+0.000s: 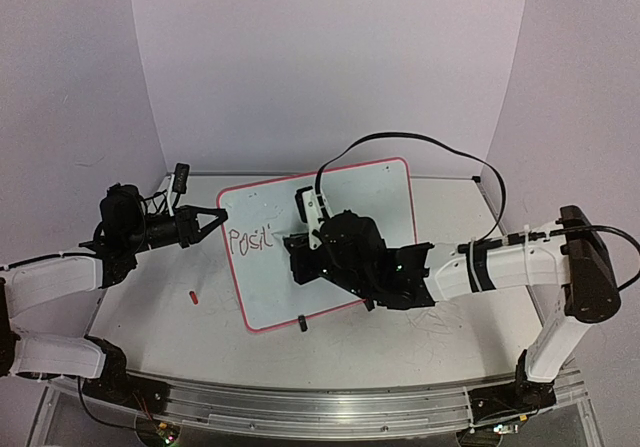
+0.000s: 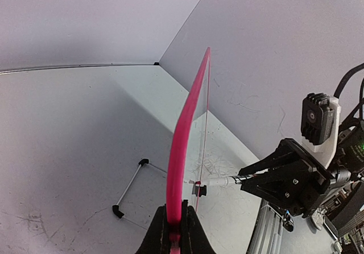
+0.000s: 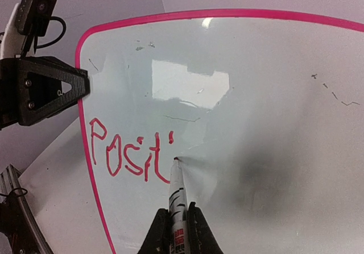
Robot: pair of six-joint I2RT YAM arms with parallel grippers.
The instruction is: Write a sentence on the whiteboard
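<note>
One whiteboard (image 1: 375, 192) sits on the table (image 1: 150, 317), and the left gripper (image 1: 217, 214) is pinched tight on its pink rim at the left edge. The right gripper (image 3: 177, 225) is clamped on the single marker (image 3: 176, 188), tip touching the board just after the sentence (image 3: 128, 152), which reads "Posit". From above, the right wrist blocks the board's middle. One small red piece (image 1: 192, 294) lies nearby.

We noted the whiteboard (image 3: 273, 123) glossy and smooth; its rim (image 2: 181, 152) looked like shiny pink plastic. The table (image 1: 150, 307) was matt white and scuffed; the left end effector (image 1: 218, 214), matt black plastic.
</note>
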